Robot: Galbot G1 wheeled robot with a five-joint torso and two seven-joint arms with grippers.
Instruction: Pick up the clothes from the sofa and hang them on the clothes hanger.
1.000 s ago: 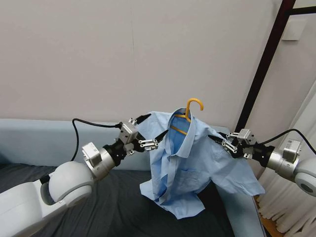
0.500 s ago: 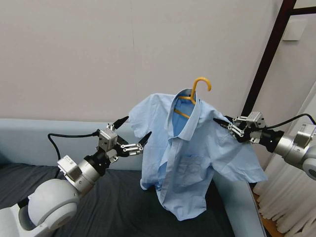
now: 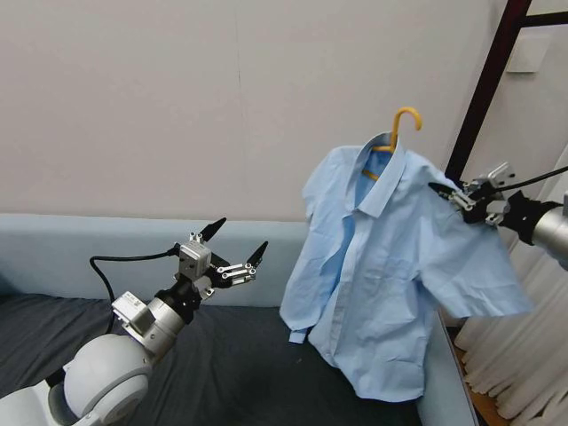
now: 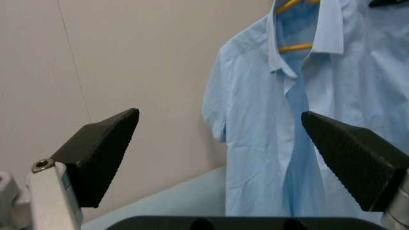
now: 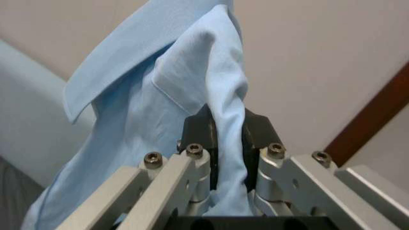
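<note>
Since 1 s ago the shirt (image 3: 390, 266) has been carried up & toward the robot's right, clear of the sofa seat. The left gripper (image 3: 240, 240) has been let off it & drawn back.

Bkgd is taken up by a pale wall (image 3: 222, 89). A light-blue sofa (image 3: 62, 253) w/ dark grey seat cushion (image 3: 222, 373) is set along its foot. A dark rack post (image 3: 479, 98) is seen slanting up at the right, w/ a white curtain (image 3: 519, 355) at the right edge.

The shirt, light blue & short-sleeved, is held in the air on the hanger, in front of the wall & near the post, its hem hung over the sofa's right end.

The left arm (image 3: 133, 328) is stretched fwd & up from lower left, over the seat. Its gripper is aimed at the wall, fingers (image 4: 102, 148) spread wide w/ nothing btwn them, well apart from the shirt.

The right arm (image 3: 550, 226) is reached in from the right edge. The right gripper (image 3: 448, 193) is set at the shirt's shoulder, fingers (image 5: 198, 134) clamped on a fold of fabric.

The yellow hanger (image 3: 406, 120) is kept inside the collar, hook up & free, near the post but apart.
</note>
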